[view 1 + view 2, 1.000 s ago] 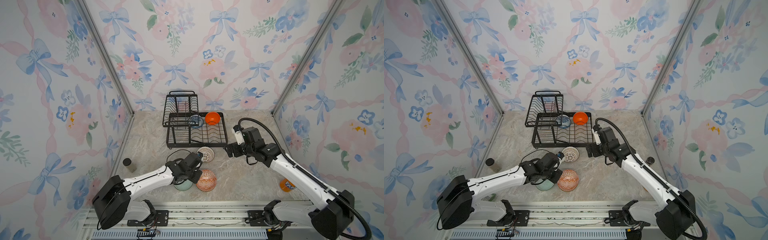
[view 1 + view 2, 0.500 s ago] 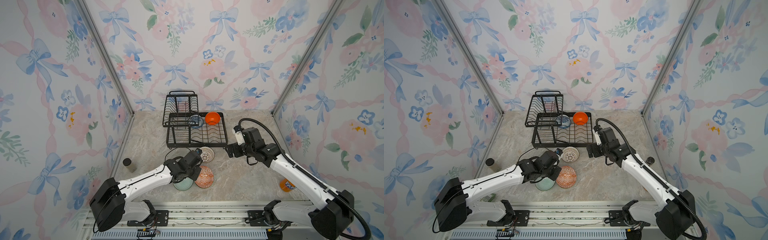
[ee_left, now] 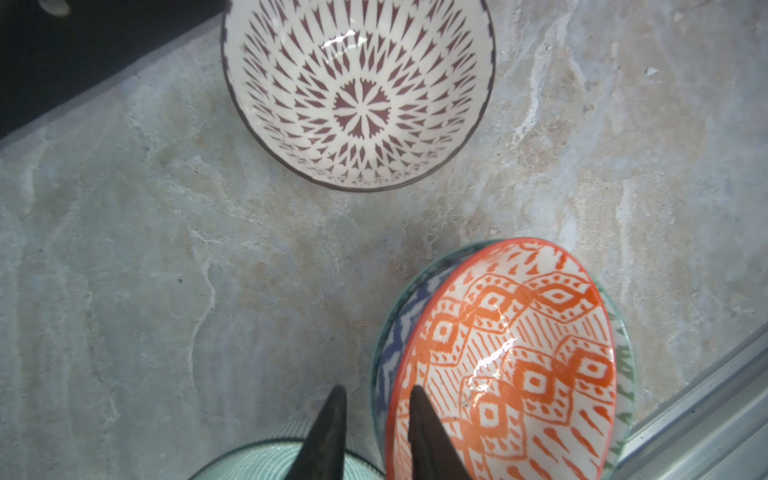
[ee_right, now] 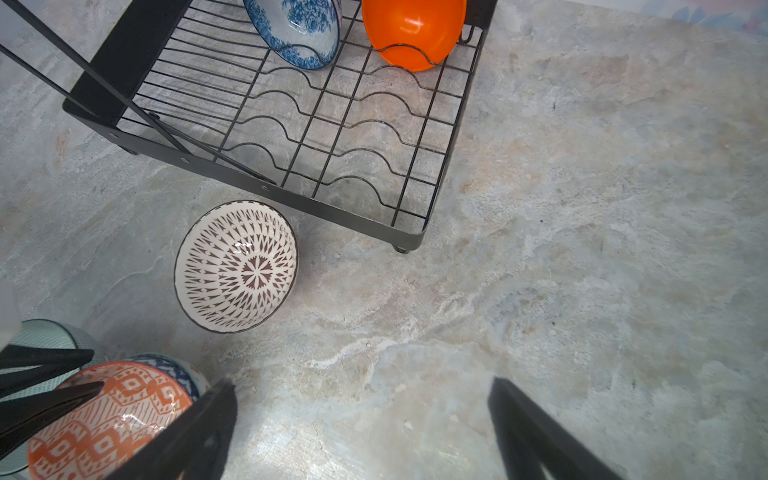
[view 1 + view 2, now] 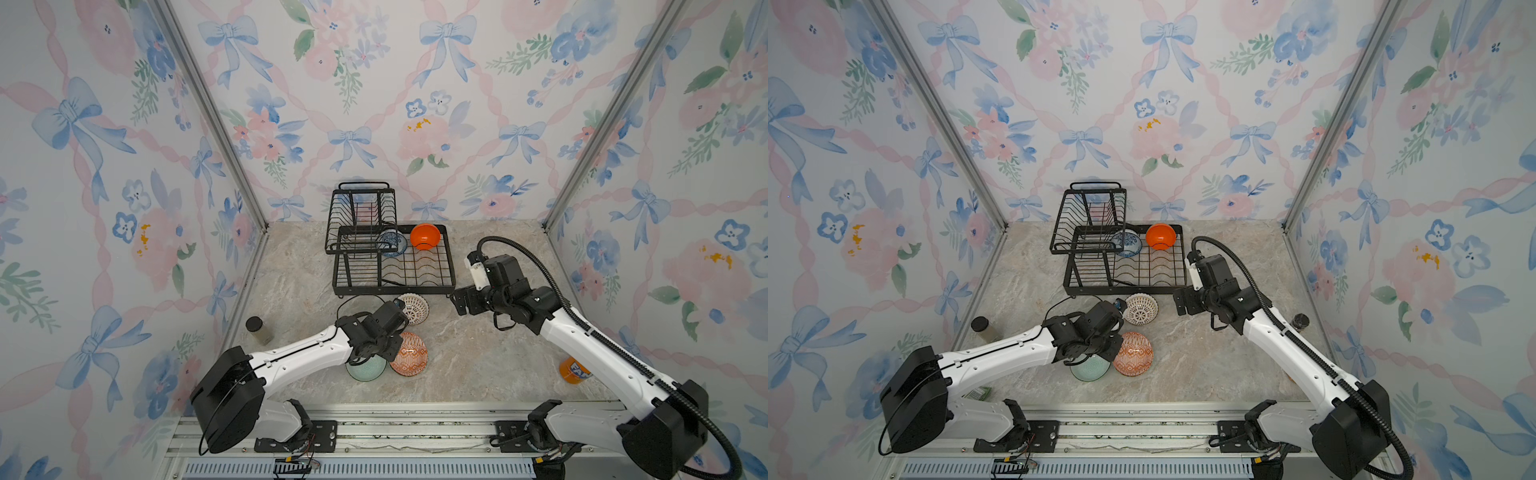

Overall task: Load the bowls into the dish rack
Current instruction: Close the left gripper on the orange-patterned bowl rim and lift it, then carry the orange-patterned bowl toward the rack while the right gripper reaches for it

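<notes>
Orange-white bowl point(image 5: 411, 355) lies tilted inside blue-patterned bowl point(image 3: 392, 332) on bench point(image 5: 478, 361), lower centre, left tool point(image 3: 377, 392) narrowly apart astride their rims, likely for an edge pinch; right tool point(image 4: 361, 382) wide apart, empty, near dish rack point(image 5: 395, 287).

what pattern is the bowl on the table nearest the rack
White bowl with dark brown radiating triangles; clearest in the left wrist view.

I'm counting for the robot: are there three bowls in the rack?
No, only two stand in the rack: the blue bowl and the plain orange bowl, side by side.
</notes>
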You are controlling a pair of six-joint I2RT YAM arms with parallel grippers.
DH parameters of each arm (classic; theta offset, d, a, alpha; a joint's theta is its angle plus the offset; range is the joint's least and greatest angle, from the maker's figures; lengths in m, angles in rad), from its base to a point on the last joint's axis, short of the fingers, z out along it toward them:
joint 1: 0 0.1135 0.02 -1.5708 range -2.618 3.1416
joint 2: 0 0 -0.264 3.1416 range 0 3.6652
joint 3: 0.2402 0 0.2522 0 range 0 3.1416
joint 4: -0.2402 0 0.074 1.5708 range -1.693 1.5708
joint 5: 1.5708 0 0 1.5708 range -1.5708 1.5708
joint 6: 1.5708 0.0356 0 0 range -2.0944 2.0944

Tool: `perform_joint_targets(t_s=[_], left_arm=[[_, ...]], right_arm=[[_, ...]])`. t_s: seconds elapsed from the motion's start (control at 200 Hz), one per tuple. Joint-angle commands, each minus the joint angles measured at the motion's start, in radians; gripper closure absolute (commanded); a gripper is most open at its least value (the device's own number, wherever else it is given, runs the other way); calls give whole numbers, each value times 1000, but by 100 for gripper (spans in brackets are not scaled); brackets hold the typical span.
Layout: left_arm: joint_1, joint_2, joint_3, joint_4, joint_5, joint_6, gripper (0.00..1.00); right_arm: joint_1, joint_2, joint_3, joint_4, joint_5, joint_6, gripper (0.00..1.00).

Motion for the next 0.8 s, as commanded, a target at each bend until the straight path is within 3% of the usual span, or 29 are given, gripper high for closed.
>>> perform_joint_targets(t_s=[0.0, 0.315, 0.795], left_arm=[[0, 7, 30, -29, -6, -6, 79], [0, -20, 36, -29, -10, -13, 100], [-1, -69, 67, -28, -4, -18, 100]], right_arm=[[-9, -14, -3, -6, -8, -13, 3], [-16, -20, -16, -6, -4, -14, 3], [-24, -41, -30, -9, -3, -13, 3]])
